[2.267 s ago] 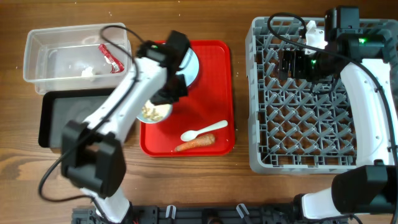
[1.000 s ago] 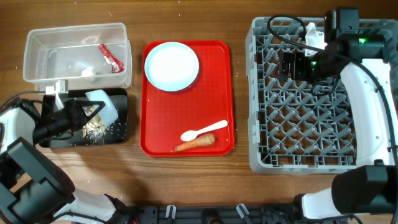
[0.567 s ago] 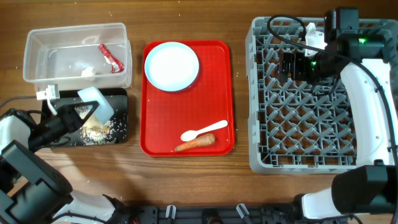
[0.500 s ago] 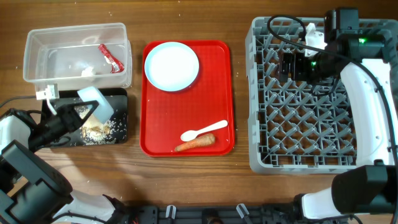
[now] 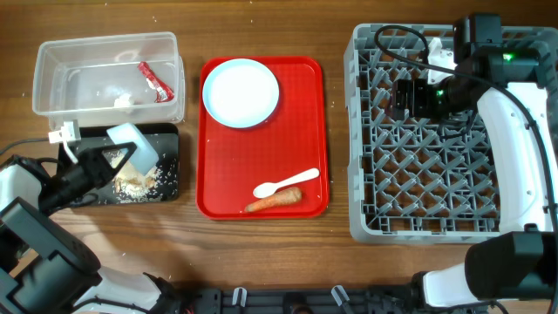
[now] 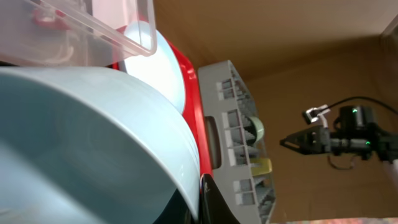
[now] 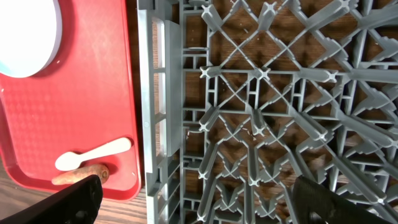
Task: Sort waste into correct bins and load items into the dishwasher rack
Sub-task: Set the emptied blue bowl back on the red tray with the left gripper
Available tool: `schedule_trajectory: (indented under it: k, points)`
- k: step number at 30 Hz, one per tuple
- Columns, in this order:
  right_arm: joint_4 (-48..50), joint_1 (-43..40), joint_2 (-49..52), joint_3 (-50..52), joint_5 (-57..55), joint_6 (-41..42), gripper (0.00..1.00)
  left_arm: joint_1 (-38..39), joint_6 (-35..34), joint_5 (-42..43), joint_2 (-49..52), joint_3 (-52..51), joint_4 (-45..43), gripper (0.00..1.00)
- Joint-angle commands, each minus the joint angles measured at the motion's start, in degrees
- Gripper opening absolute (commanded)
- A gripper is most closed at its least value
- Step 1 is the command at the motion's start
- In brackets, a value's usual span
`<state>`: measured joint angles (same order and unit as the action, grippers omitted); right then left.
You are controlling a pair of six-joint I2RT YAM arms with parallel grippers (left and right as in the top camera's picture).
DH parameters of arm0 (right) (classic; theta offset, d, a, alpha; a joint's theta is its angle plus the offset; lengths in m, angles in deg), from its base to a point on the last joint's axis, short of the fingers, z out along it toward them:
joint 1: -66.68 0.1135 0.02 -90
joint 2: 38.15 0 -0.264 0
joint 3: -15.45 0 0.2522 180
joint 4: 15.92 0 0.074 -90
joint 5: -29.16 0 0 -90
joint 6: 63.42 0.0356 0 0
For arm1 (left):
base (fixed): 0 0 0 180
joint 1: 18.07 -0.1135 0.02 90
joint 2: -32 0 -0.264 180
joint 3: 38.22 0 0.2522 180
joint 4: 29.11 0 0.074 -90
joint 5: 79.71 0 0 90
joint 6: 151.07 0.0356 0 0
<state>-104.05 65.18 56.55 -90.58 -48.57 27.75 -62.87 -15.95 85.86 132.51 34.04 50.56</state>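
Left hand (image 5: 112,160) clamps a tilted pale blue bowl (image 5: 135,144) over crumbs (image 5: 131,183) in the black tray (image 5: 168,174); right hand (image 5: 405,98), well apart, spread wide.

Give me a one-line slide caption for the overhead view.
Left gripper holds a pale blue bowl tilted over the black tray, crumbs below; plate, spoon and carrot lie on the red tray.

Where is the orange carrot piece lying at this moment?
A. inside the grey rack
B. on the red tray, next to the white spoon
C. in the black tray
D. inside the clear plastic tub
B: the overhead view shows the carrot piece lying on the red tray, right beside the white spoon, outside both bins and the rack.
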Motion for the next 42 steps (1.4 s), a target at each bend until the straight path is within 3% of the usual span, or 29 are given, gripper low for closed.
schedule_trajectory:
  k: [1, 6, 11, 14, 17, 20, 22, 23, 24, 27, 33, 37, 38, 42]
  points:
    - [-0.17, 0.04, 0.02, -0.26, -0.92, -1.09, 0.99, -0.68, 0.50, 1.90, 0.31, -0.22, -2.14, 0.04]
    - [-0.20, 0.04, 0.02, -0.26, -0.92, -1.07, 0.99, -1.22, -2.40, 1.75, 0.33, -0.24, -2.43, 0.04]
    - [0.07, 0.04, 0.02, -0.26, -0.90, -1.03, 0.99, -0.02, 3.91, 3.85, 0.15, -0.26, 5.73, 0.04]
    - [0.22, 0.04, 0.02, -0.26, -0.90, -1.03, 0.99, 5.53, 5.88, 4.42, -1.55, -0.26, 9.05, 0.04]
    - [0.22, 0.04, 0.02, -0.26, -0.87, -1.03, 0.99, 16.15, 4.79, 4.55, -5.01, 0.98, 9.11, 0.04]
    - [0.26, 0.04, 0.02, -0.26, -0.87, -1.05, 0.99, 29.03, -5.86, 2.80, -5.81, 4.57, 3.06, 0.04]
    - [0.35, 0.04, 0.02, -0.26, -0.87, -1.01, 0.99, 36.65, -20.39, -3.87, -5.81, 4.85, -7.08, 0.04]
    - [0.33, 0.04, 0.02, -0.26, -0.85, -1.01, 1.00, 39.67, -26.91, -8.33, -5.79, 4.85, -11.23, 0.04]
    - [0.31, 0.04, 0.02, -0.26, -0.85, -0.98, 0.99, 45.70, -37.83, -17.94, -5.79, 4.85, -18.40, 0.04]
    - [0.17, 0.04, 0.02, -0.26, -0.83, -0.94, 0.99, 56.24, -49.64, -34.60, -5.79, 4.85, -26.27, 0.04]
    - [0.17, 0.04, 0.02, -0.26, -0.22, -0.70, 0.99, 71.54, -59.43, -59.71, -3.78, 4.83, -29.77, 0.04]
    - [0.20, 0.04, 0.02, -0.26, -0.22, -0.72, 0.99, 75.30, -63.89, -65.20, -3.26, 4.83, -33.51, 0.05]
    - [0.20, 0.04, 0.02, -0.26, -0.22, -0.72, 0.99, 75.45, -64.48, -65.20, -3.26, 4.83, -34.42, 0.09]
    - [0.24, 0.04, 0.02, -0.26, -0.09, -0.72, 1.00, 75.19, -65.33, -65.18, -3.61, 4.92, -37.11, 0.45]
